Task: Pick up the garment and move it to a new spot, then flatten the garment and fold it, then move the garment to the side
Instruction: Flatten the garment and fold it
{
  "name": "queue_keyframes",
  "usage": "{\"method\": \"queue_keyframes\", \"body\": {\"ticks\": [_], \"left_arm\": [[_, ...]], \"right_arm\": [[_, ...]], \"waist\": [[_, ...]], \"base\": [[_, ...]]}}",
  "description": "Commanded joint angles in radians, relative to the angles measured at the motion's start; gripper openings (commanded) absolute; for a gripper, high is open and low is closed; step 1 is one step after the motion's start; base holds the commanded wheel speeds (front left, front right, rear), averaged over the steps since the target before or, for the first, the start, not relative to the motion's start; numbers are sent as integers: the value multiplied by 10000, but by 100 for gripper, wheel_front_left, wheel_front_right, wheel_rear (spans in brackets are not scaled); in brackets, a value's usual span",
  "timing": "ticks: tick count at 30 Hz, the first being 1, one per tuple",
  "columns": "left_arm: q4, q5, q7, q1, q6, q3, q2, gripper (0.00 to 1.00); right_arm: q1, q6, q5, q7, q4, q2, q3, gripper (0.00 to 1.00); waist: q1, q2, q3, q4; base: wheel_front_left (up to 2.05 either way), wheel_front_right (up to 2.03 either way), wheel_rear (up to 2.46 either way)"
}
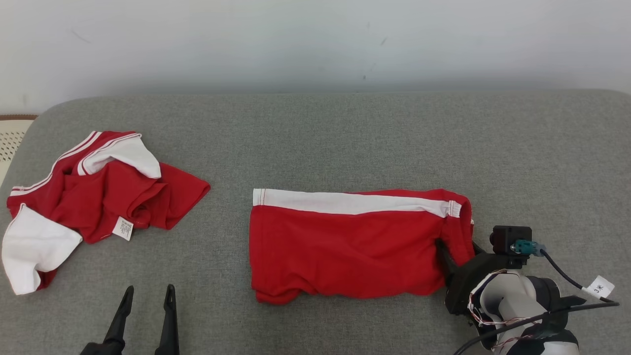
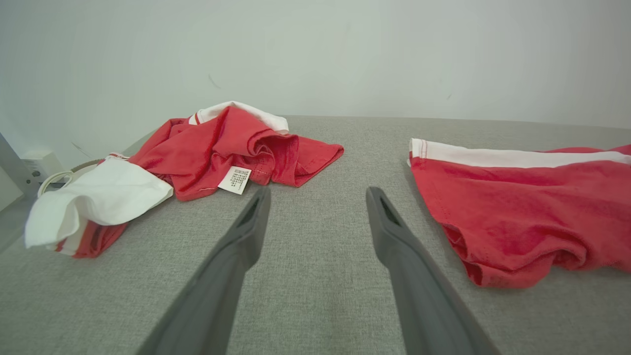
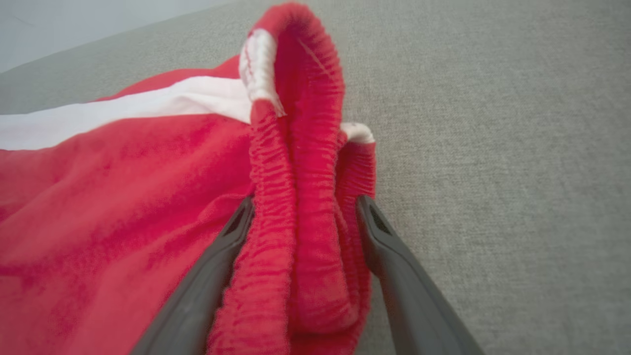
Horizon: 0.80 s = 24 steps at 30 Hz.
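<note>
The garment (image 1: 345, 246), red shorts with a white side stripe, lies folded flat near the middle of the grey padded surface (image 1: 315, 133). Its elastic waistband (image 3: 296, 148) stands bunched up at the right end. My right gripper (image 3: 304, 201) is open, one finger on each side of that waistband, and one fingertip is on top of the cloth in the head view, the other just past its right edge. My left gripper (image 1: 150, 288) is open and holds nothing, low at the front left, apart from the garment (image 2: 517, 207).
A second red and white garment (image 1: 98, 197) lies crumpled at the far left, its white label showing (image 2: 234, 180). A white wall rises behind the surface. Bare grey surface stretches behind and to the right of the shorts.
</note>
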Motion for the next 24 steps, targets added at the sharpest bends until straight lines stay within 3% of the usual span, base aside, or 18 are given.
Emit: {"method": "queue_keyframes", "body": {"ticks": [1, 10, 11, 12, 13, 24], "left_arm": [[52, 29, -22, -83, -52, 34, 4, 100], [57, 59, -22, -116, -53, 51, -19, 100], [71, 59, -22, -86, -57, 63, -20, 100], [86, 60, -22, -64, -63, 74, -21, 100], [104, 58, -22, -50, -68, 86, -20, 100], [185, 41, -22, 148, -99, 208, -19, 100]], "right_arm": [[-89, 9, 245, 150, 348, 101, 175, 100], [-334, 9, 716, 221, 1246, 52, 539, 97], [-336, 9, 758, 256, 1299, 37, 630, 45], [-341, 9, 812, 237, 1325, 23, 697, 5], [-348, 9, 882, 193, 1332, 32, 766, 0], [-328, 1, 1796, -268, 1133, -832, 1349, 0]], "waist": [[-1, -1, 11, 15], [-1, -1, -7, 113], [-1, -1, -17, 113], [-1, -1, -25, 113], [-1, -1, -36, 109], [-1, -1, -372, -214]], "base": [[0, 0, 0], [0, 0, 0], [0, 0, 0], [0, 0, 0], [0, 0, 0], [0, 0, 0]]}}
